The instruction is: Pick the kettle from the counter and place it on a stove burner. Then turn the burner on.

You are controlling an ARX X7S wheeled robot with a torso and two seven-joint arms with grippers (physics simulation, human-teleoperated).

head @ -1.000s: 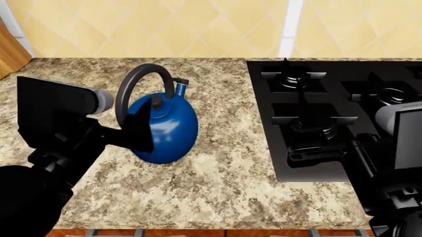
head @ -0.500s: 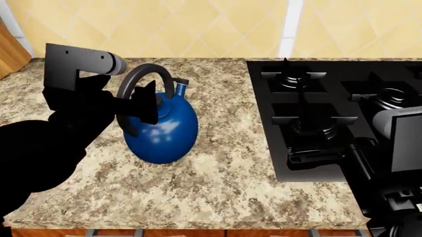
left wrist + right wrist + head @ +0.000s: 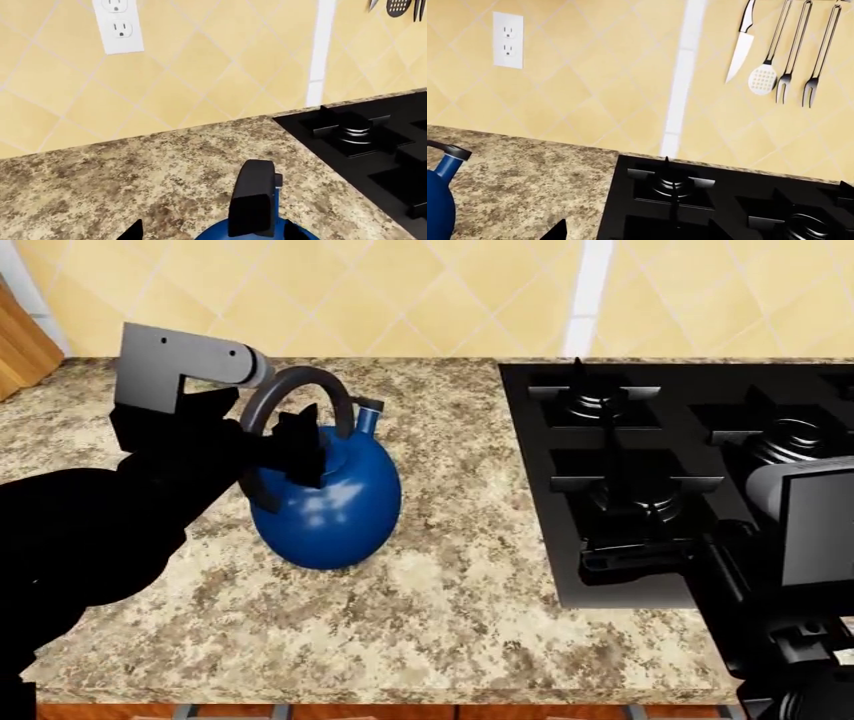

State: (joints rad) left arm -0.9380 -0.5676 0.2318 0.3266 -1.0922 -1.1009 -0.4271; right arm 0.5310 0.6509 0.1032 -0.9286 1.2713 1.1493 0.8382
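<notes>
Granite counter, yellow tiled wall, kettle, both arms' fingers state unclear.

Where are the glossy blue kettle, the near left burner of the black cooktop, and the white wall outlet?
Glossy blue kettle (image 3: 334, 505): head view, on its round body.
Near left burner (image 3: 638, 490): head view, on its ringed centre.
White wall outlet (image 3: 508, 40): right wrist view, between its two sockets.

home kitchen, granite counter, gas stove, tiled wall
</notes>
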